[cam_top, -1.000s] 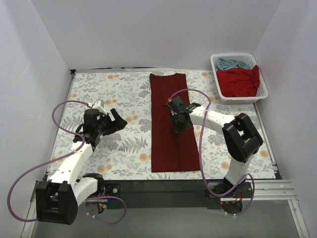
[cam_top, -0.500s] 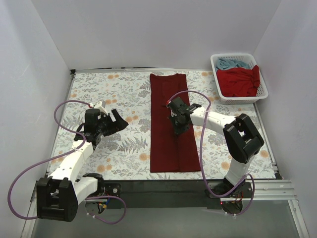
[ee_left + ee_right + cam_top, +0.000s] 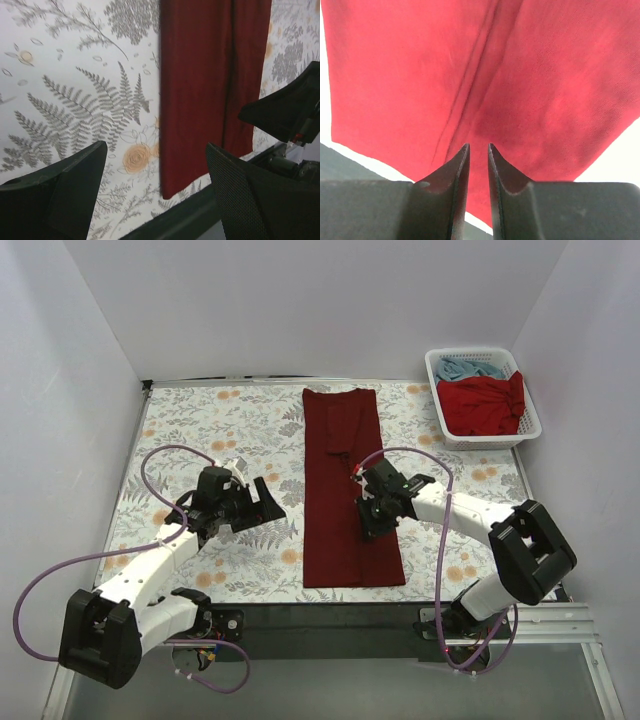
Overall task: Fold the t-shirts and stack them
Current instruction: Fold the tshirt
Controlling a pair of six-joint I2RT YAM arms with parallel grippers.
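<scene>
We watch the right gripper (image 3: 478, 146), jaws barely parted and empty, over the folded maroon t-shirt (image 3: 340, 440) just beneath, perhaps touching; pinching one layer could drag the fold askew. Our left gripper (image 3: 156, 146) gapes, empty.

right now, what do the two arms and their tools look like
The left arm and right arm have white links and black joints, each trailed by a looping purple cable. The left tool and right tool are black, with two tapered fingers.

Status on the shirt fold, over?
Left gripper open, empty. Right gripper slightly open over maroon t-shirt, nothing pinched. Shirt lies flat, a long narrow strip. Nothing blocking.
</scene>
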